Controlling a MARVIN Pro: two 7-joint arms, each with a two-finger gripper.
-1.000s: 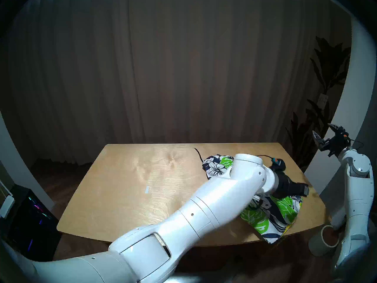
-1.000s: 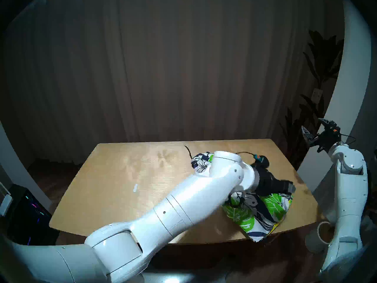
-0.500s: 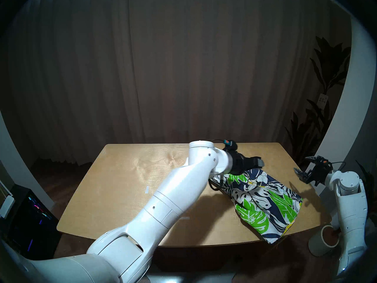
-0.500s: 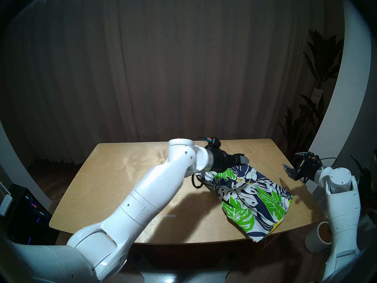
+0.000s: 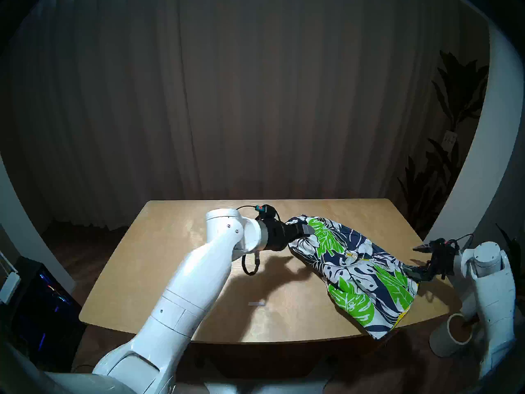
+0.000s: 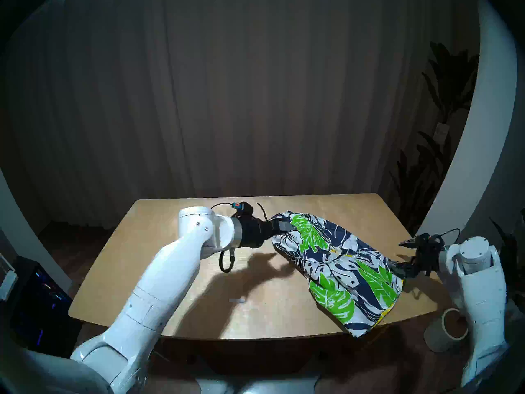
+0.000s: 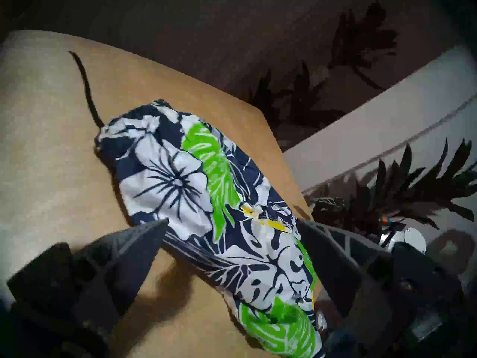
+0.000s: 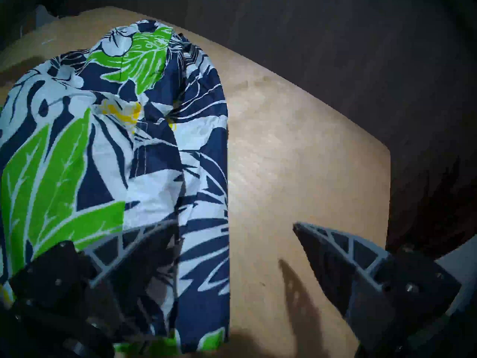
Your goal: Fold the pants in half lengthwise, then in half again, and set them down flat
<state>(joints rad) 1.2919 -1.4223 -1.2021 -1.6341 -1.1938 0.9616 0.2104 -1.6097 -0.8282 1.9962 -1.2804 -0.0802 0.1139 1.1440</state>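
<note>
Pants (image 5: 352, 268) folded on table (image 5: 176, 259), near right edge

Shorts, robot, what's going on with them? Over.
Left gripper open, fingers astride the waist end. Right gripper open at the hem side. Shorts rumpled on table, corner overhanging. Nothing in the way.

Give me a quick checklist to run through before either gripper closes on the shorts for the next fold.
1. Left gripper open: ok, fingers wide apart.
2. Left gripper at the shorts: ok, cloth lies between its fingers in the left wrist view.
3. Right gripper open: ok.
4. Right gripper at the cloth's edge: ok; one finger is over the print, the other over bare table.
5. Shorts flat: not ok, rumpled, one corner hangs over the near edge.
6. Drawstring clear of fingers: ok.
</note>
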